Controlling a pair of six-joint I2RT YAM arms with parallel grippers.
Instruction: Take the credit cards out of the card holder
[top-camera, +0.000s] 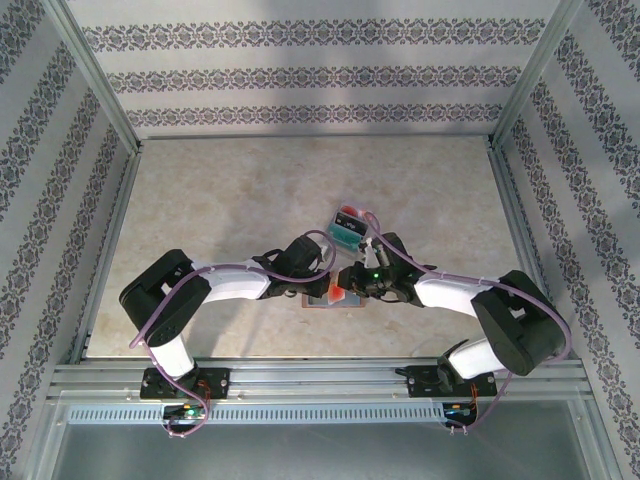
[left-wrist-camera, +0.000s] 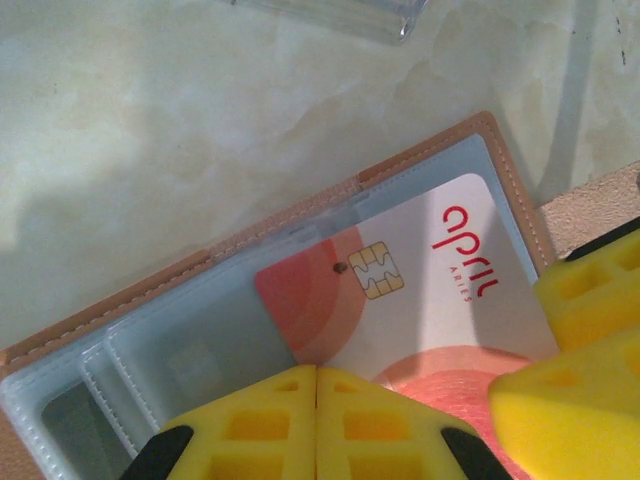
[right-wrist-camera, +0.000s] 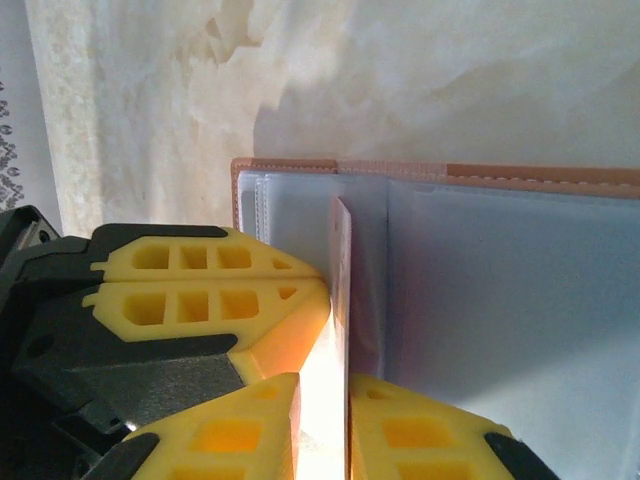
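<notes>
**A:** Where's the wallet?

**B:** The reddish-brown leather bifold card holder, with its grey-blue clear pockets, lies open and flat on the beige marbled table. It sits under both wrists.

**A:** And the claws?

**B:** The left claw has its yellow fingers pressed together with nothing between them. Its tips are against a red-and-white plastic credit card with a gold chip, at the card's 6 o'clock edge in the left wrist view. The right claw is part open around that same card, which shows edge-on between its fingers in the right wrist view.

**A:** Is the card out?

**B:** It stands tilted up from the pockets, chip end toward 9 o'clock. I cannot tell whether any of it sits inside a pocket.

**A:** Anything else?

**B:** A small clear plastic tray stands near the card holder at 12 o'clock in the top view. It holds a teal-green card and something red and dark that is too small to make out.
</notes>
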